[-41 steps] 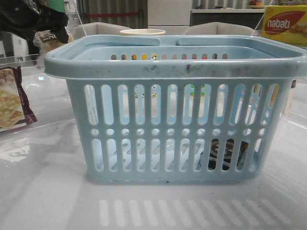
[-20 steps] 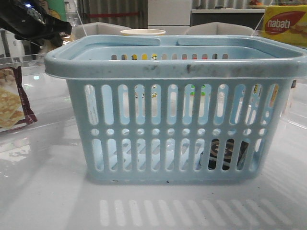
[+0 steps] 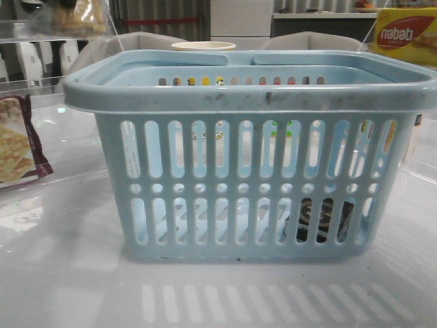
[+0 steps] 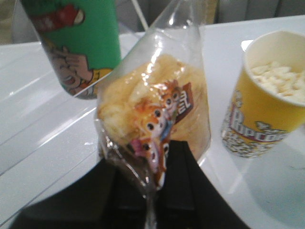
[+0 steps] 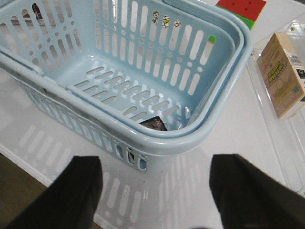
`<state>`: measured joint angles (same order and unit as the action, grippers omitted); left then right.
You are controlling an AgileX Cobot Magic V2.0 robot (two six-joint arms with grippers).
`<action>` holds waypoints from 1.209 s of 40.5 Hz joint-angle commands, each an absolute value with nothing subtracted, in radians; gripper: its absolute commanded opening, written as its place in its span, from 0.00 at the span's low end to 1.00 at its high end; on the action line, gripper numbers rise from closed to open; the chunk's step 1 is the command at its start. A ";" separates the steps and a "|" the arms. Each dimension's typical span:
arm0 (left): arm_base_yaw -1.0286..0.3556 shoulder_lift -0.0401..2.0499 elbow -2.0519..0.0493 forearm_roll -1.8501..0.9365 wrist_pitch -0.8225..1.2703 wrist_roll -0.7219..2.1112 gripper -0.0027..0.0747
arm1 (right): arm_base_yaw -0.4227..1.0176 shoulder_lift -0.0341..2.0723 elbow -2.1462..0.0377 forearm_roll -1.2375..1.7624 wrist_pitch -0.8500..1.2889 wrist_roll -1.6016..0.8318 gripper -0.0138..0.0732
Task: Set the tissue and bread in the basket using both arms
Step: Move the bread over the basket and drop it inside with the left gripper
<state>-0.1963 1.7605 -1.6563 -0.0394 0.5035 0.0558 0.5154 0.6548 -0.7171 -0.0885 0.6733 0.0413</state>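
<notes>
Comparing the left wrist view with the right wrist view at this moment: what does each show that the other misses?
Only the left wrist view shows the bread pinched in the left gripper, a green can and a popcorn cup. Only the right wrist view shows the basket with the tissue inside, and the right gripper open and empty. Both show the white table.

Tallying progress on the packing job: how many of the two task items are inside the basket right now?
1. The tissue lies in a corner of the basket; the bread is outside, held in the left gripper.
</notes>
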 commanded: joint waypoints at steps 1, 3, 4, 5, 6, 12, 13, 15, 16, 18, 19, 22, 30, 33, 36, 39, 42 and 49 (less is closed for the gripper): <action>-0.236 1.618 -1.695 -0.046 0.514 0.089 0.15 | 0.515 0.653 -0.744 -0.110 0.604 0.036 0.81; -0.258 1.580 -1.695 -0.046 0.547 0.125 0.15 | 0.515 0.653 -0.744 -0.110 0.604 0.036 0.81; -0.272 1.559 -1.695 -0.046 0.570 0.138 0.15 | 0.515 0.653 -0.744 -0.110 0.604 0.036 0.81; -0.287 1.540 -1.695 -0.046 0.582 0.137 0.15 | 0.515 0.653 -0.744 -0.110 0.604 0.036 0.81; -0.303 1.527 -1.695 -0.046 0.597 0.137 0.15 | 0.515 0.653 -0.744 -0.110 0.604 0.036 0.81; -0.398 1.467 -1.678 -0.048 0.646 0.148 0.15 | 0.515 0.653 -0.744 -0.110 0.604 0.036 0.81; -0.420 1.462 -1.672 -0.048 0.650 0.157 0.15 | 0.515 0.653 -0.744 -0.110 0.604 0.036 0.81; -0.458 1.457 -1.650 -0.048 0.655 0.162 0.15 | 0.515 0.653 -0.744 -0.110 0.604 0.036 0.81; -0.479 1.457 -1.641 -0.048 0.657 0.162 0.15 | 0.515 0.653 -0.744 -0.110 0.604 0.036 0.81; -0.514 1.457 -1.614 -0.048 0.654 0.162 0.15 | 0.515 0.653 -0.744 -0.110 0.604 0.036 0.81; -0.527 1.457 -1.596 -0.048 0.651 0.162 0.15 | 0.515 0.653 -0.744 -0.110 0.604 0.036 0.81; -0.568 1.457 -1.540 -0.048 0.609 0.162 0.15 | 0.515 0.653 -0.744 -0.110 0.604 0.036 0.81; -0.633 1.457 -1.388 -0.062 0.485 0.162 0.15 | 0.515 0.653 -0.744 -0.110 0.604 0.036 0.81; -0.641 1.457 -1.341 -0.083 0.479 0.162 0.15 | 0.515 0.653 -0.744 -0.110 0.604 0.036 0.81; -0.641 1.457 -1.310 -0.099 0.477 0.162 0.16 | 0.515 0.653 -0.744 -0.110 0.604 0.036 0.81; -0.641 1.457 -1.296 -0.099 0.477 0.162 0.25 | 0.515 0.653 -0.744 -0.110 0.604 0.036 0.81; -0.641 1.457 -1.291 -0.101 0.477 0.162 0.47 | 0.515 0.653 -0.744 -0.110 0.604 0.036 0.81; -0.641 1.452 -1.291 -0.106 0.481 0.162 0.74 | 0.515 0.653 -0.744 -0.110 0.604 0.036 0.81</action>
